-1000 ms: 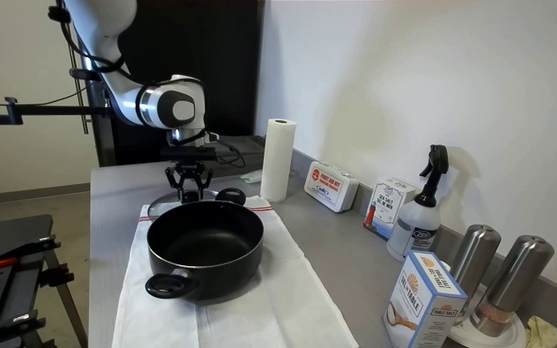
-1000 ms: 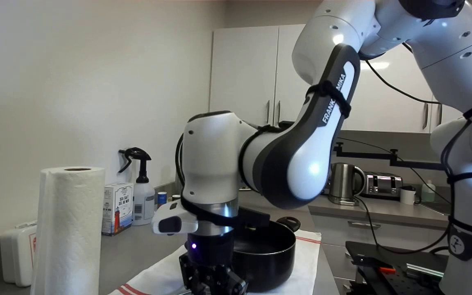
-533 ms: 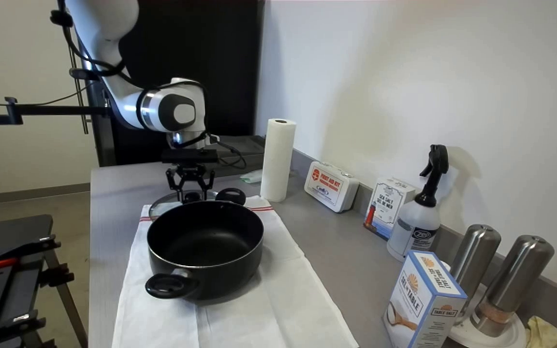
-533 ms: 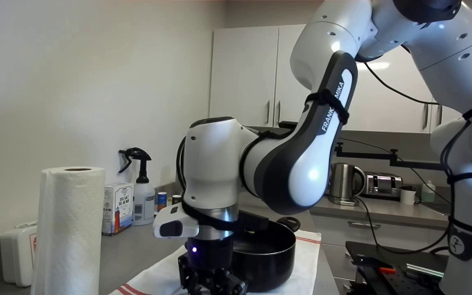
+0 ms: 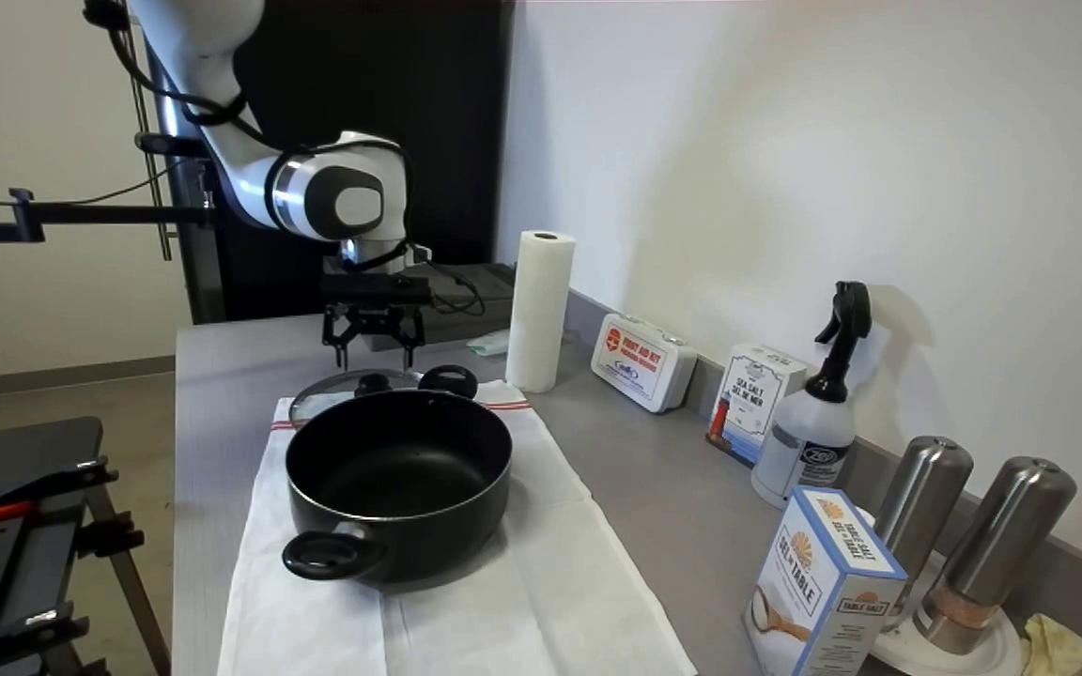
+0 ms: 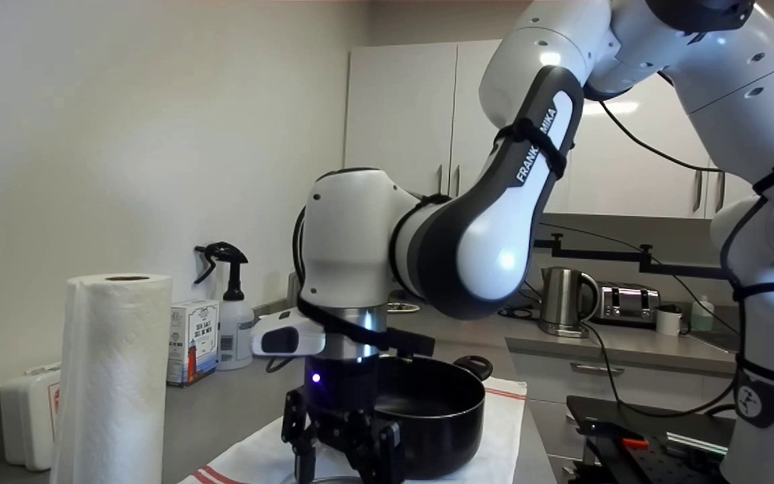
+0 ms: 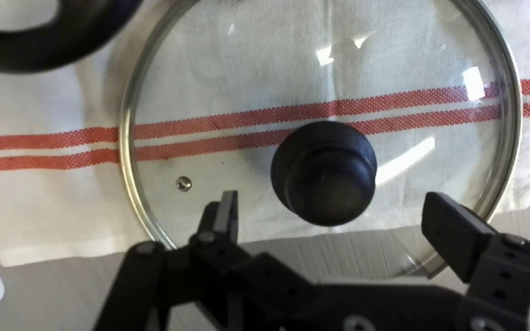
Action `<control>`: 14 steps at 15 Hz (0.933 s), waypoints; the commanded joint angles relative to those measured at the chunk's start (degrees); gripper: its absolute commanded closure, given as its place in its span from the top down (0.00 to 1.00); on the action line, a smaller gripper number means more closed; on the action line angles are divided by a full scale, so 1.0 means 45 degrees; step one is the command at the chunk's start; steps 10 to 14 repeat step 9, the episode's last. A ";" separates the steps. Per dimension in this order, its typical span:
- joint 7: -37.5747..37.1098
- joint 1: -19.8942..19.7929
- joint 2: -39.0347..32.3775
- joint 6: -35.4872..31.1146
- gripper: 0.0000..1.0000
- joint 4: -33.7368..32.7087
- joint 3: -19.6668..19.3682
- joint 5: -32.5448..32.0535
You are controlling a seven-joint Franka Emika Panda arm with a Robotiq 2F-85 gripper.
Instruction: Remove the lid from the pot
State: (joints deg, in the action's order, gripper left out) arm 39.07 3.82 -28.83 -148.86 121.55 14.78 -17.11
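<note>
Evenly lit in both exterior views, bright on the white wall [image 5: 785, 169]. Apparently lit from frame left in an exterior view, going by soft shadow right of the spray bottle [image 5: 809, 427]. Near-black on the dark panel [image 5: 391, 103] and inside the pot [image 5: 400, 479]. Skewed near right edge: leaning steel grinders [image 5: 1001, 545]. Burned to small hotspots on the arm [image 6: 501, 228] in an exterior view; low contrast, black on black, at gripper [image 6: 345, 474] against pot. Wrist view: hard white glare on lid [image 7: 322, 110], crisp on cloth [image 7: 62, 207] weave, soft on pot handle [image 7: 67, 41].
</note>
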 commanded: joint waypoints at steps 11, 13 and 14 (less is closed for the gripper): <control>0.3812 -0.1069 0.2262 0.1654 1.00 0.0395 0.0614 0.3958; 0.3812 -0.1069 0.2262 0.1654 1.00 0.0395 0.0614 0.3958; 0.3812 -0.1069 0.2262 0.1654 1.00 0.0395 0.0614 0.3958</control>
